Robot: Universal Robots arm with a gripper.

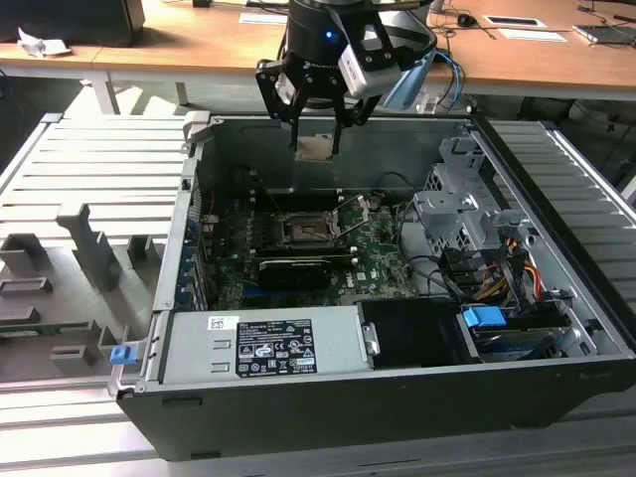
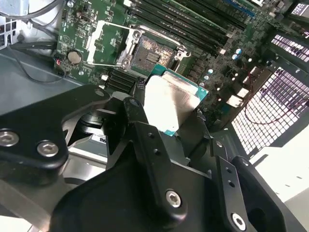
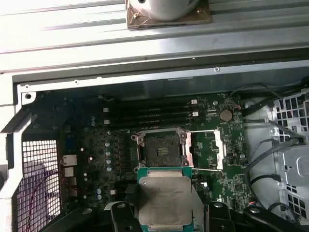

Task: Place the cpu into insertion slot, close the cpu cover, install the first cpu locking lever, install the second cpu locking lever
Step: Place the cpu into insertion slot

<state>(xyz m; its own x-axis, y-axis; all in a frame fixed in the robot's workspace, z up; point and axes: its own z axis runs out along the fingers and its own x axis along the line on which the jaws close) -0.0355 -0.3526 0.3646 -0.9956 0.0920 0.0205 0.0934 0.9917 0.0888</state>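
My gripper hangs over the open computer case, shut on the cpu, a thin square chip with a silver-tan face, held by its edges. In both wrist views the cpu sits between the black fingers, well above the board. The insertion slot is a square black socket on the green motherboard, uncovered. The cpu cover, a silver metal frame, is swung open beside the slot. A thin wire lever stands raised next to the socket.
The case's back wall is just behind the gripper. A long black card lies in front of the socket. Drive cage and cables fill the exterior view's right. Power supply sits at the front. Memory slots run beside the socket.
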